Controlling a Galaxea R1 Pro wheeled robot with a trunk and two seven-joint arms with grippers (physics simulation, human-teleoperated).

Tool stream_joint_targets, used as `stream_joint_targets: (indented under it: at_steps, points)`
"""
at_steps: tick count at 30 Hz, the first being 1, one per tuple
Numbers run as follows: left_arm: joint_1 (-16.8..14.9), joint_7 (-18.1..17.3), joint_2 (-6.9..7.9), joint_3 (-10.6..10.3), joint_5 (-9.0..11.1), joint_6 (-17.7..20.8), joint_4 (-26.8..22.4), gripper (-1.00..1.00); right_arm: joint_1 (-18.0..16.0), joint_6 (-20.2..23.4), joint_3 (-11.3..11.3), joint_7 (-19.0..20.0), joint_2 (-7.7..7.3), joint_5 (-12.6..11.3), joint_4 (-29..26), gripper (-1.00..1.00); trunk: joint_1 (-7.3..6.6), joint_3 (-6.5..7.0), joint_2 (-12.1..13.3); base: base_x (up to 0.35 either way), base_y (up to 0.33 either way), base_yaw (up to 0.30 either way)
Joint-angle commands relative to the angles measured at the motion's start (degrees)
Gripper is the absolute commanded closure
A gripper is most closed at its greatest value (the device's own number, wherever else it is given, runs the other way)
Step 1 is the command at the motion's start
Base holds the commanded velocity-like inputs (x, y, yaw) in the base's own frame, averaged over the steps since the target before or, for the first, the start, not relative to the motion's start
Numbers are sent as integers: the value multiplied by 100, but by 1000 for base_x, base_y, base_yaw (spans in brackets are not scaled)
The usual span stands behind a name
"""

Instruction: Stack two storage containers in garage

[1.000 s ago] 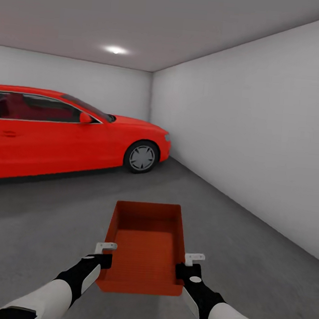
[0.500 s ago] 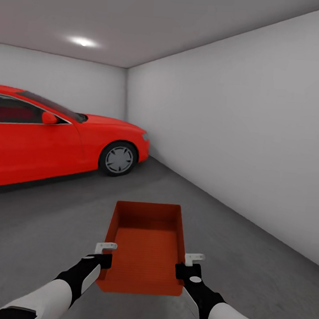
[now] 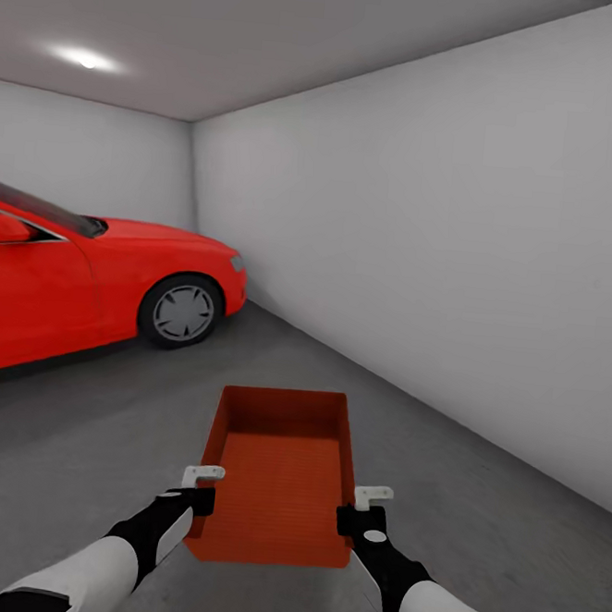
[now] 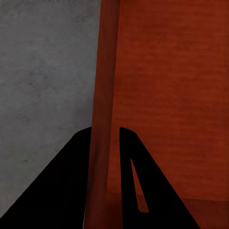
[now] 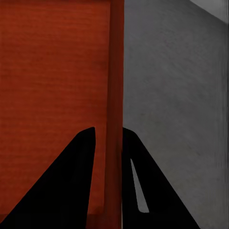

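Storage container [image 3: 277, 475], long axis pointing away from the robot, is carried level above the garage floor [image 3: 474, 506]; left claw [image 3: 201, 487] and right claw [image 3: 360, 506] each pinch one long side wall.

Plain light grey walls [image 3: 423, 242] meet at a corner beyond a red car [image 3: 85, 287] (its front wheel showing). A ceiling light [image 3: 86, 59] glows above the mottled dark grey floor [image 3: 474, 506].
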Motion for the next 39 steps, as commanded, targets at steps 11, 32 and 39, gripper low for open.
stream_joint_targets:
  at_steps: [11,32,39]
  points:
    - [-4,429,83,191,-69,-190,-124,100,-2,-19,41,7,-3,-130,15,100,3,-8,-4,297,223,-286]
    - [-4,429,79,187,-69,-197,-128,100,-2,-19,41,7,0,-130,15,100,3,-8,-4,297,225,-286]
    - [-4,429,80,187,-69,-214,-128,100,-2,-19,41,7,0,-130,15,100,3,-8,-4,297,225,-286]
